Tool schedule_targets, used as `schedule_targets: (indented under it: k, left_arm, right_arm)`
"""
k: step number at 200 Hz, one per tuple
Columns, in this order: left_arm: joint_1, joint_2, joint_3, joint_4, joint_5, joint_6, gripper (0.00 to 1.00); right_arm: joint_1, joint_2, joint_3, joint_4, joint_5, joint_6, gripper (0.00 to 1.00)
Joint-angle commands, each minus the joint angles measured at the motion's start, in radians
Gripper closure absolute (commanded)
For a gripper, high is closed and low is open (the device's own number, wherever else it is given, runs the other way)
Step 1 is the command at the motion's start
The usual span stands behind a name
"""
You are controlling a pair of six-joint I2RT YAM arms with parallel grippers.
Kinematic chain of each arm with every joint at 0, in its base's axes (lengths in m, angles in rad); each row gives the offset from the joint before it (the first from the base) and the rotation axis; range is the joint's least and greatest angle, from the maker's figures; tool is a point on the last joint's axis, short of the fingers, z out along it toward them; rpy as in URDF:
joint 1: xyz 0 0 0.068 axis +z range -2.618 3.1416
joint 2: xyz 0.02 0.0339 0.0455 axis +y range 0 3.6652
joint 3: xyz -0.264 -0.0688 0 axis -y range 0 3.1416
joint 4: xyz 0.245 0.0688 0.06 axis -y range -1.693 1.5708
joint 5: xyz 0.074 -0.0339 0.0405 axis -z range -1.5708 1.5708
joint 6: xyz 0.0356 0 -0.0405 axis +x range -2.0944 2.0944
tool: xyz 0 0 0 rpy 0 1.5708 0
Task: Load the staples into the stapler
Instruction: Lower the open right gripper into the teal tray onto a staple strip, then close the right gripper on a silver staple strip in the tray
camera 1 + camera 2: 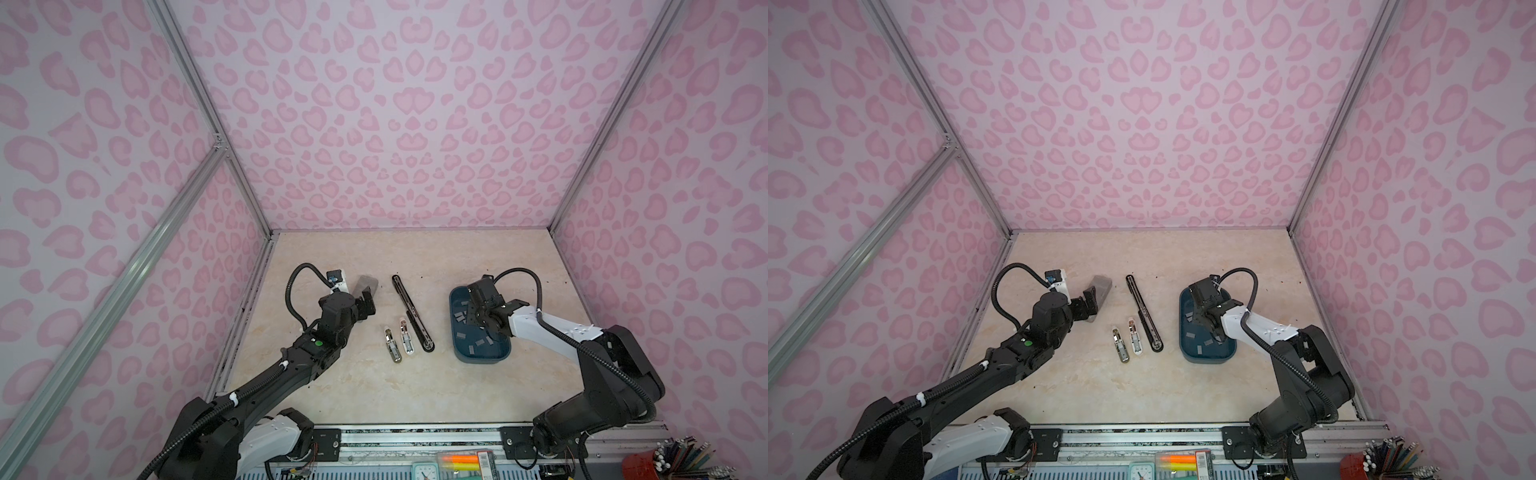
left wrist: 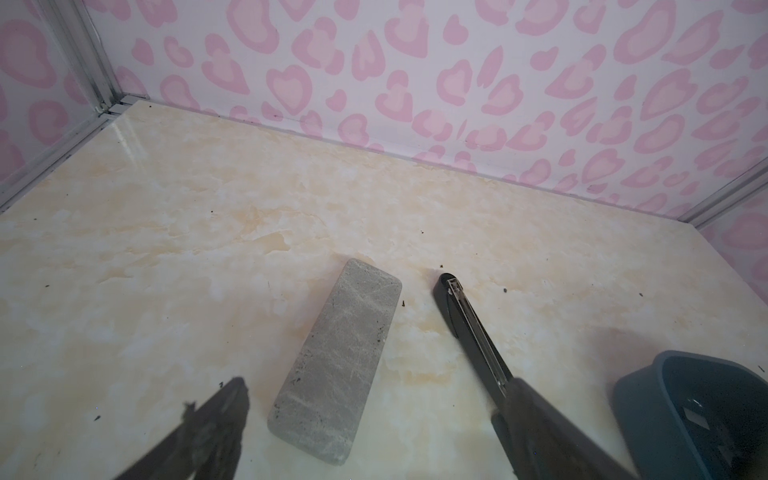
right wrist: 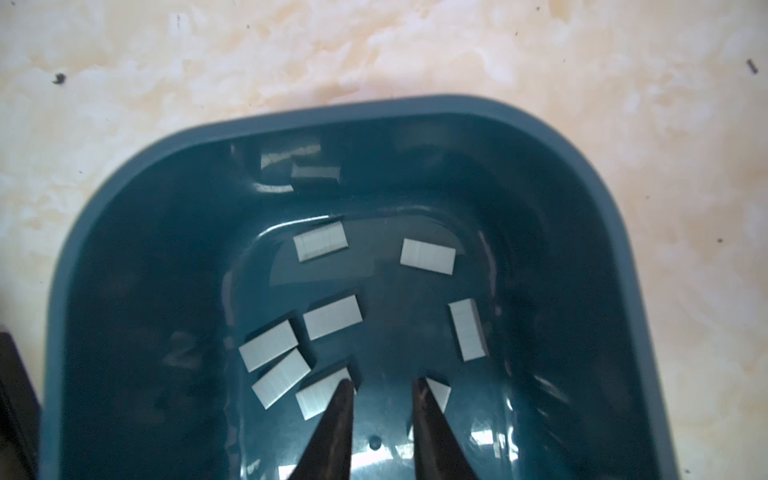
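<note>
Several staples [image 3: 332,316] lie in the tray [image 1: 482,358], right of centre in both top views: pickup step.
Right gripper [image 3: 382,384], jaws apart and empty, needs to straddle one and close; left gripper [image 1: 369,304] gapes left of stapler [image 1: 411,313].

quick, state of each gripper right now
left gripper: open, holding nothing
right gripper: open a little, nothing between its jaws, down in the bin among the staples
</note>
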Motion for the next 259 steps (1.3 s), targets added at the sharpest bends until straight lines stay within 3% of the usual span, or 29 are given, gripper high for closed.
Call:
schedule_targets:
  k: [1,26,158,222,259]
  left_arm:
    - [0.000,0.011,0.020,-0.004,-0.022,0.010,0.03]
    - [0.000,0.017,0.028,-0.008,-0.046,0.020,0.03]
    - [0.001,0.038,0.044,-0.043,-0.116,0.051,0.03]
    - [0.000,0.044,0.055,-0.059,-0.110,0.047,0.03]
    - [0.000,0.045,0.056,-0.060,-0.112,0.048,0.03]
  right_arm:
    - [0.001,-0.031,-0.023,-0.026,0.028,0.052,0.69]
    - [-0.009,-0.046,-0.047,-0.034,0.056,0.078,0.66]
    - [-0.087,0.060,-0.078,0.030,-0.122,0.114,0.69]
    - [-0.087,0.095,-0.059,0.016,-0.111,0.104,0.79]
    - [-0.086,0.086,-0.062,-0.006,-0.074,0.098,0.74]
